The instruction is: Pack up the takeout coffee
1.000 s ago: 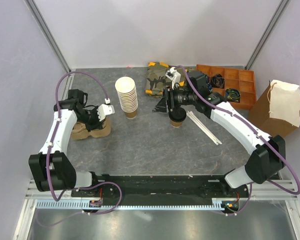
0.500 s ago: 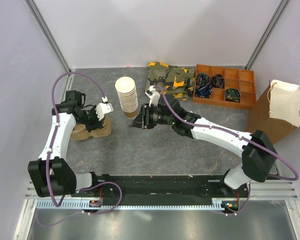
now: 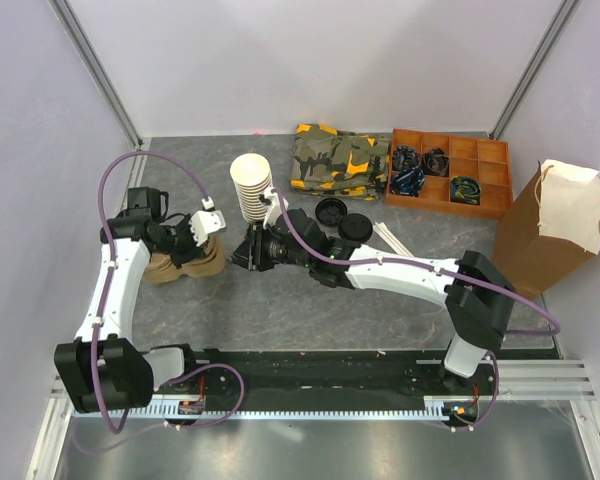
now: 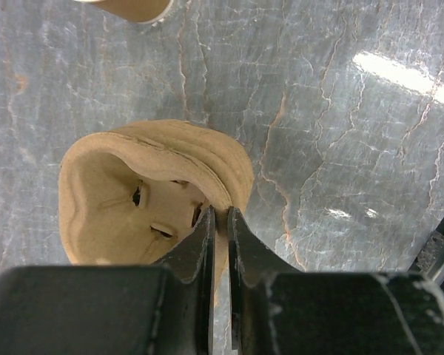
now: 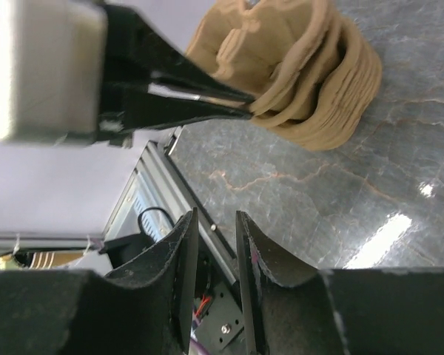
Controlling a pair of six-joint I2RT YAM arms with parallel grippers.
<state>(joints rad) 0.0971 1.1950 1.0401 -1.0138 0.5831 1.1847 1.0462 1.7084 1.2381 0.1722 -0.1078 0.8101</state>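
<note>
The takeout coffee [image 3: 357, 227] stands mid-table, and from above I see mostly its round black lid. A loose black lid [image 3: 330, 211] lies just left of it. My right gripper [image 3: 240, 254] [image 5: 216, 214] is stretched far to the left of both, and its jaws stand a narrow gap apart with nothing between them. A stack of tan pulp cup carriers [image 3: 185, 264] [image 4: 133, 192] [image 5: 318, 74] sits at the left. My left gripper [image 3: 196, 244] [image 4: 220, 211] is shut on the rim of the top carrier.
A tall stack of lidless paper cups [image 3: 253, 190] stands behind the right gripper. At the back are a camouflage cloth [image 3: 340, 155] and an orange compartment tray [image 3: 450, 172]. A brown paper bag [image 3: 550, 225] stands at the right, with white sticks [image 3: 392, 238] near the lids.
The right arm swung from over the coffee far to the left, toward the carrier stack, and its jaws narrowed. The loose lid came into view. The left gripper stayed on the carrier.
</note>
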